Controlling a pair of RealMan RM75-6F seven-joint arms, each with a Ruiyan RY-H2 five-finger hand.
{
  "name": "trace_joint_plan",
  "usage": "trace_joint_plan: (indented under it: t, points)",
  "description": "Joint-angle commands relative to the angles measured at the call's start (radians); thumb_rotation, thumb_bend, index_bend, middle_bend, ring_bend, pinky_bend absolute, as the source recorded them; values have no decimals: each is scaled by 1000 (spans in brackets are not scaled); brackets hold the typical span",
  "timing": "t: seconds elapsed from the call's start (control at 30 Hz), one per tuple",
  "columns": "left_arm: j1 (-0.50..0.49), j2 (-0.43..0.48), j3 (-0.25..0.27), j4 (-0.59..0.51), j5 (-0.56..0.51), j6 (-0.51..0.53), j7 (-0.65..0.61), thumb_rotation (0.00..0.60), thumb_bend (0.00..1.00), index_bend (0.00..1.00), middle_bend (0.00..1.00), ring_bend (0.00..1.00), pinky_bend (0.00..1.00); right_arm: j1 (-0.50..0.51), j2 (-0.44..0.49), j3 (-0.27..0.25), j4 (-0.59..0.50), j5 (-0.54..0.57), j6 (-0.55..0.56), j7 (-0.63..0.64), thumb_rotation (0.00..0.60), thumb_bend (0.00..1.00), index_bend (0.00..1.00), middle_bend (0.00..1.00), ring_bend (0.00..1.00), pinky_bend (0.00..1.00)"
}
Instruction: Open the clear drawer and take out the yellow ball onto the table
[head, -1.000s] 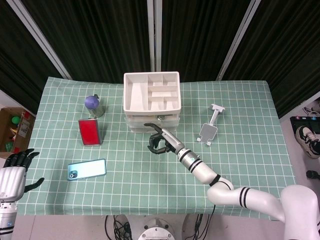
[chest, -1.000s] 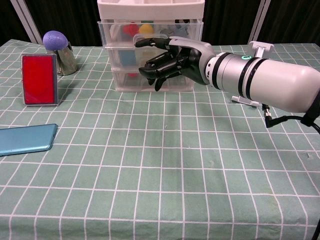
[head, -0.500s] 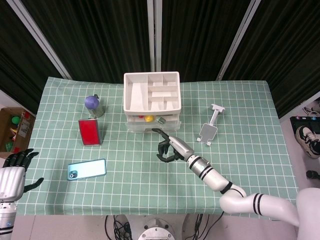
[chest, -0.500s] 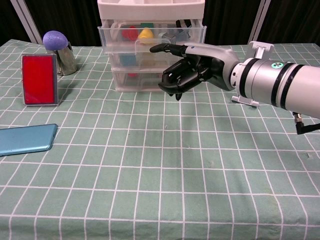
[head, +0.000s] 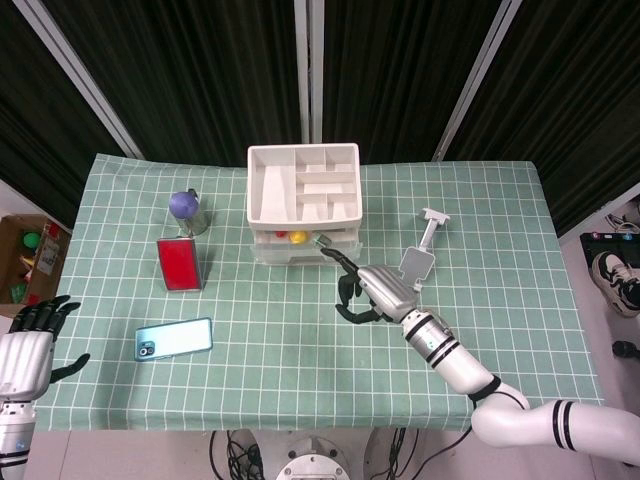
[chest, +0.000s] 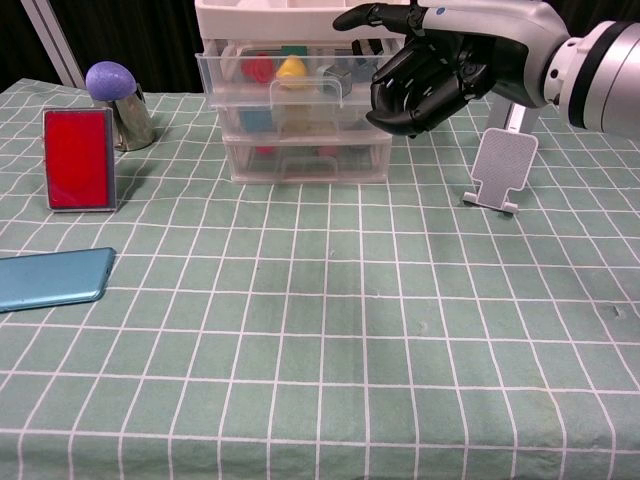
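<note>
Even overhead light is falling brightly on the desk (head: 300, 350) in both views, throwing only soft, short shadows beside the things on it. The dark curtains behind are staying unlit. Focus is holding sharp, with no glare or blur showing.

The pulled-out top clear drawer (chest: 300, 72) of the white-topped plastic drawer unit (head: 303, 200) lies open from above, the white divided tray (head: 303, 182) overhanging its rear; the right hand (chest: 432, 62) hangs at its right front corner, crowding that side; the white phone stand (chest: 503, 165) stands just right; green checked tablecloth (chest: 330, 330) in front lies bare; the red card (chest: 78, 160), purple-topped metal cup (chest: 118, 100) and blue phone (chest: 50, 278) sit well left.
</note>
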Motion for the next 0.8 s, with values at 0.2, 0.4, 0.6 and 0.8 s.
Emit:
trace_joint_plan:
  t: [0.2,0.4,0.6,0.8]
  points:
    - [-1,-9,1,7,-6,-7,-3,600,0,247,189,183,201,93,-21,24,71,237,-81,-119,600,325,0,603,518,542]
    - [0,-11,1,16,-10,-9,-10,600,0,247,189,183,200,131,-47,20,108,323,-87,-169,600,325,38,626,530,558]
    - [-1,-20,2,28,-12,-15,-17,600,0,247,188,183,200,115,-23,7,62,317,-66,-171,600,325,157,630,541,569]
    - [-6,-26,1,38,-11,-20,-22,600,0,247,189,183,200,65,38,-22,-22,256,-58,-134,600,325,166,630,541,569]
